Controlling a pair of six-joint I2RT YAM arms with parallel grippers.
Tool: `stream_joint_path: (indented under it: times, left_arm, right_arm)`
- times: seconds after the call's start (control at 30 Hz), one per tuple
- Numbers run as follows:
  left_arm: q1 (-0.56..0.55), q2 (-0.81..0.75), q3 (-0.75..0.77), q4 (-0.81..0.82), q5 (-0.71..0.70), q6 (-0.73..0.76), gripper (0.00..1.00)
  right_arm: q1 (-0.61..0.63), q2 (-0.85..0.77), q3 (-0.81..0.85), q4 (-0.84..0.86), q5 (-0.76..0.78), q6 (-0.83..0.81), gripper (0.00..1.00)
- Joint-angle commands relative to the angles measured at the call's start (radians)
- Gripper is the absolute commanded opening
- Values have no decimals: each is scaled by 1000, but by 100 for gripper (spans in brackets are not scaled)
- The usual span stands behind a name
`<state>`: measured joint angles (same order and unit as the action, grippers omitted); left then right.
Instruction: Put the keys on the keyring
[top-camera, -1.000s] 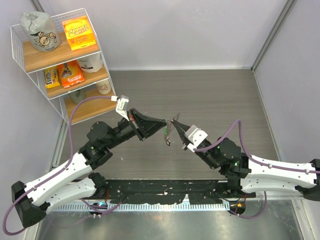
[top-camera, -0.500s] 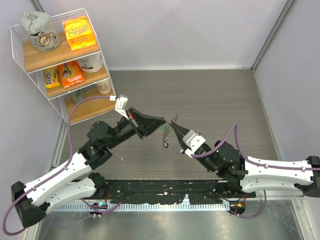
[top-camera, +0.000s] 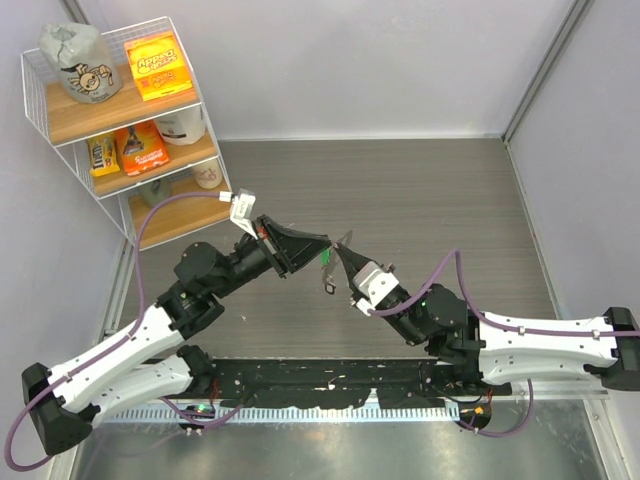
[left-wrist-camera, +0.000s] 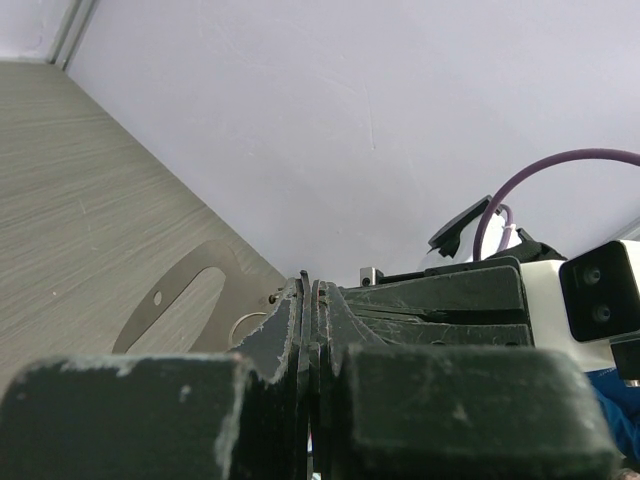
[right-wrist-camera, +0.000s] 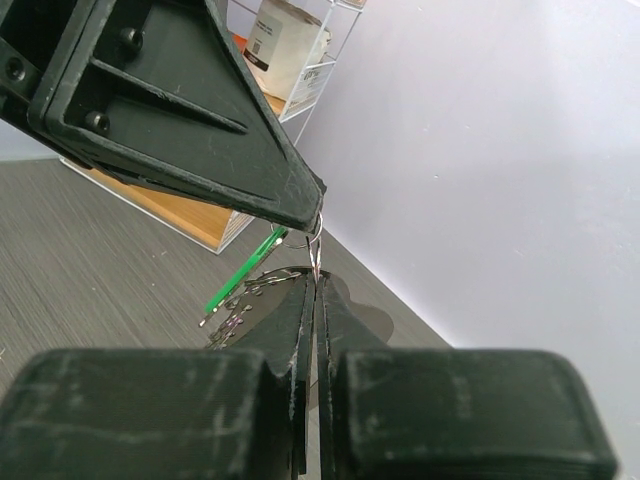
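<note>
— Where was the keyring (right-wrist-camera: 316, 250)?
— Mid-frame in the top view, above the table (top-camera: 420, 190), strung between both arms' tips, with the green key (top-camera: 326, 257) dangling beside it.
— And the fingers?
— Left fingers (top-camera: 300, 245) and right fingers (top-camera: 353, 263) were pressed together, each pinching the keyring.

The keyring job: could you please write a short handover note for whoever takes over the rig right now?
Left gripper: fingers shut, pinching the keyring at their tip.
Right gripper: fingers shut on the same thin loop, tip to tip with the left.
Green key: hanging beside both tips.
Done: key and keyring held together in the air.
To do: whether the key is threaded cannot be told; check, then finish threading.
</note>
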<state>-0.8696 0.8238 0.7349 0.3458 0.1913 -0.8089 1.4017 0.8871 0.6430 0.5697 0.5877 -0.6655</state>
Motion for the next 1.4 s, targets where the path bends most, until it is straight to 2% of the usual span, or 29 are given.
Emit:
stream_joint_path:
  times: [0.0, 0.53, 0.97, 1.27, 1.37]
  left_arm:
    - [-3, -25, 47, 24, 0, -6, 0]
    - [-8, -9, 66, 32, 46, -1, 0]
    - [-46, 0, 110, -25, 23, 11, 0]
    - [-72, 20, 153, -108, 28, 51, 0]
    - [-74, 24, 155, -129, 33, 60, 5]
  right_arm:
    - [8, 3, 24, 87, 24, -8, 5]
    - [8, 62, 81, 93, 98, 37, 5]
    - [8, 102, 110, 239, 175, 18, 5]
    - [6, 122, 86, 416, 179, -43, 5]
    - [6, 116, 80, 455, 167, -63, 5]
